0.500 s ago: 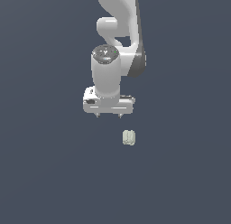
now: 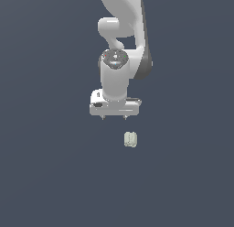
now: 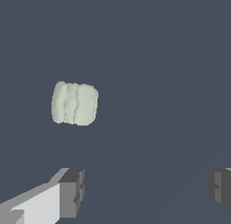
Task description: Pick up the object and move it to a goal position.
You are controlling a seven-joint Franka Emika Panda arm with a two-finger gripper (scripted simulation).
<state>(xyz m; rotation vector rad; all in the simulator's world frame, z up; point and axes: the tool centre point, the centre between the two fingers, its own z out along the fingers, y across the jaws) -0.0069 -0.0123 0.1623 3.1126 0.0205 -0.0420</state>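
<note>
One robot arm (image 2: 122, 47) is present; it is white, with a dark band along its side and a round dark cap on the wrist joint, and it enters from the upper centre of the exterior view and ends at mid-frame. One gripper (image 2: 114, 117) hangs below the wrist, pointing downward; its two short fingertips (image 2: 103, 116) show as small dark stubs under the pale gripper body, set wide apart; the gripper is released and grasps nothing. In the wrist view the same two fingers (image 3: 72, 191) appear as grey blocks at the lower corners of the picture, with open tabletop between them.

One object (image 2: 130, 139) is present; it is a small, pale greenish-white, ribbed, barrel-shaped lump, far smaller than the gripper. In the exterior view it lies on the tabletop (image 2: 50, 166) just below centre, lower in the frame than the gripper and slightly toward the exterior view's right of it; it is near the fingertips but apart from them. In the wrist view the object (image 3: 75, 103) is seen with its ribs running upright in the picture; it lies outside the gap between the fingers.

The tabletop is a uniform dark blue-grey surface filling both views; no brand, label or readable writing is visible on the arm, the gripper or the object.
</note>
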